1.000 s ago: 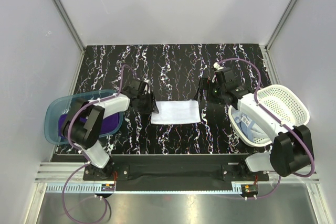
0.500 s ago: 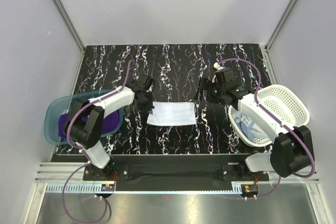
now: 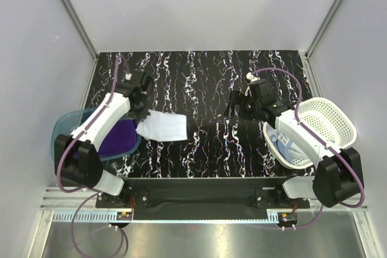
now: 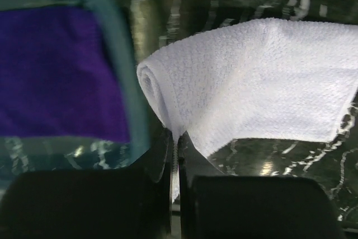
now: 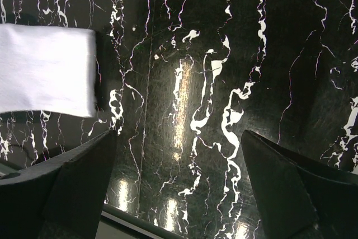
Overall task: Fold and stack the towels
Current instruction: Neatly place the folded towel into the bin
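Note:
My left gripper is shut on the left edge of the folded white towel, which hangs from it just right of the teal tub. In the left wrist view the towel bunches into the closed jaws, beside the tub's rim. A deep purple towel lies flat inside the tub. A light blue towel sits in the white basket. My right gripper stands open over bare table, with the white towel off to its left.
The black marbled tabletop is walled by white panels at the back and sides. The tub sits at the left edge and the basket at the right edge. The arm bases are bolted along the near rail.
My left gripper has shut on the white towel's left edge and carried it left, from the table's middle to beside the tub. The right arm has stayed put, open.

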